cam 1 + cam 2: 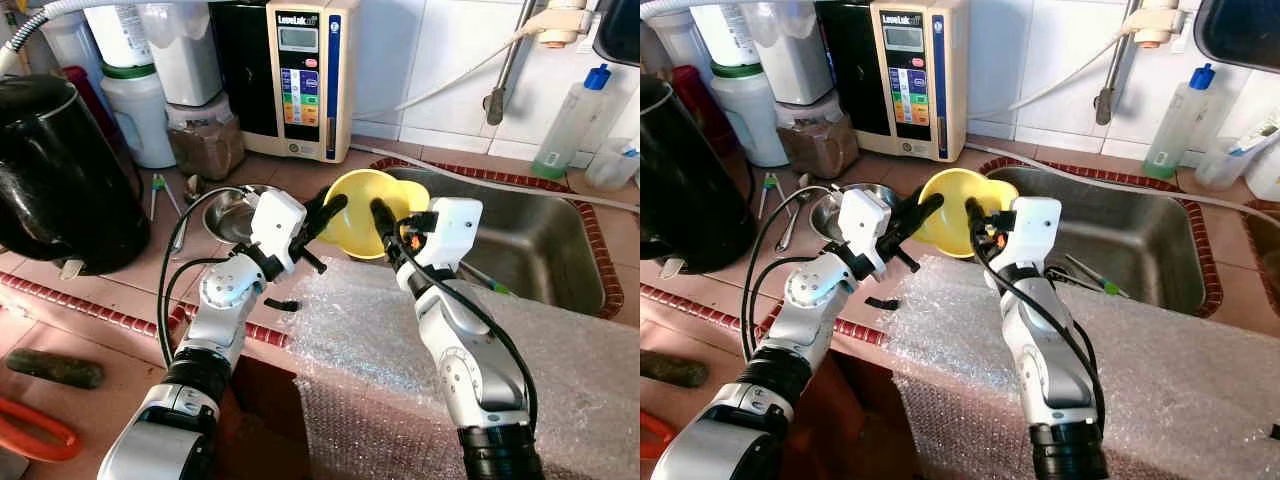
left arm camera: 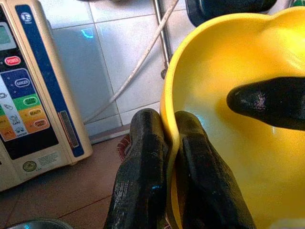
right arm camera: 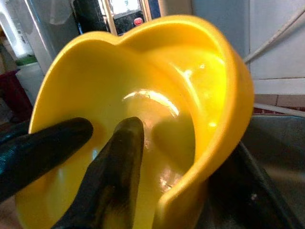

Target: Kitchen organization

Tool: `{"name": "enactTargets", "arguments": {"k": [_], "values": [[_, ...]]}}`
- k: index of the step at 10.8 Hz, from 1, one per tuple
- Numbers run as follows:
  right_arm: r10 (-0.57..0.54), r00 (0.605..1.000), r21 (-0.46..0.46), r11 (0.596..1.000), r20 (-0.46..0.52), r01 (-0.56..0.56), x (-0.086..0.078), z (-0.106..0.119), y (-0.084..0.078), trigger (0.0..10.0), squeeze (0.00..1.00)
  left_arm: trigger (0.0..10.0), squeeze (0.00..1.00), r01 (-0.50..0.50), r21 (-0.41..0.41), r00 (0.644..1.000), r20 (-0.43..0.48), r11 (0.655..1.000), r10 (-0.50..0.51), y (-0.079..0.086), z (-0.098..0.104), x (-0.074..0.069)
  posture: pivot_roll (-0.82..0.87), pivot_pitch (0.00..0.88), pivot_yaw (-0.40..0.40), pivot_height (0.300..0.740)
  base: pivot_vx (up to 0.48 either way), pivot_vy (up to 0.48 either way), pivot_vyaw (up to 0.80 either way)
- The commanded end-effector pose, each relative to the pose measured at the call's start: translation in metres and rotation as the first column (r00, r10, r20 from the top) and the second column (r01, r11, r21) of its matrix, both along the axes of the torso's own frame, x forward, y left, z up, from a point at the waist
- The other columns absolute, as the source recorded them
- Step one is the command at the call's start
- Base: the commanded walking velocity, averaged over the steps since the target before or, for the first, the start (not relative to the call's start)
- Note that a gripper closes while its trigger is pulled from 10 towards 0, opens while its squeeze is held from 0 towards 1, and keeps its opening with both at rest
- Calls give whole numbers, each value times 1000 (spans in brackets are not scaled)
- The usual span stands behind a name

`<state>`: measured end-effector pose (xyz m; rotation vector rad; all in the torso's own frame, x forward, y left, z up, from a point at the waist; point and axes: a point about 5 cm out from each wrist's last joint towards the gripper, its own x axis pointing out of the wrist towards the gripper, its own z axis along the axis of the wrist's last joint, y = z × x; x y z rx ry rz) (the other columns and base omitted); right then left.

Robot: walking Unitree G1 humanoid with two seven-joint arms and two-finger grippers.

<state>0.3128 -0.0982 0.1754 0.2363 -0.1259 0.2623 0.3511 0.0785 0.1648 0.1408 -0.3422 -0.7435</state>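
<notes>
A yellow heart-shaped bowl (image 1: 358,200) hangs tilted just above the counter at the sink's left rim, held between both grippers. My left gripper (image 1: 335,206) is shut on its near-left rim; in the left wrist view one finger (image 2: 143,157) lies outside the wall and the other inside. My right gripper (image 1: 383,214) holds the opposite side. One of its fingers (image 3: 119,162) rests inside the bowl (image 3: 190,81), and the other is mostly hidden under the wall.
The steel sink (image 1: 545,245) lies right of the bowl, and a small steel bowl (image 1: 232,212) sits on the counter to the left. A black kettle (image 1: 60,170), jars (image 1: 205,140) and a water machine (image 1: 300,75) stand behind. Bubble wrap (image 1: 570,360) covers the near counter.
</notes>
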Motion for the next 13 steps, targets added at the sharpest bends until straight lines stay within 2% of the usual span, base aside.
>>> {"name": "enactTargets", "arguments": {"k": [1,8,9,10,12,13], "values": [[52,998,-9,999,-23,-52,-3,-5,16,0,0,0,0,8,2,1000,13,1000,-8,-6,5,1,-19,0,53,740,0,0,0],[-26,999,-35,999,-27,25,-1,-10,7,0,0,0,0,-5,18,1000,5,1000,5,-4,4,2,-23,0,70,740,0,0,0],[-33,999,-36,999,-26,32,-1,-10,6,0,0,5922,1000,40,-32,999,-30,999,-41,-5,4,1,-21,0,72,740,0,0,0],[-40,999,-40,998,-22,39,-1,-11,5,0,0,10000,1000,52,-50,998,-44,997,-54,-5,4,1,-19,0,73,740,0,0,0],[-62,998,-53,997,-4,62,-1,-10,0,0,0,10000,1000,128,18,991,-42,992,-128,-10,2,-4,-10,0,69,740,0,0,0],[-76,997,-58,995,4,76,1,-10,-4,0,0,10000,1000,129,23,990,-54,991,-127,-9,0,-3,-10,0,69,740,0,0,0]]}}
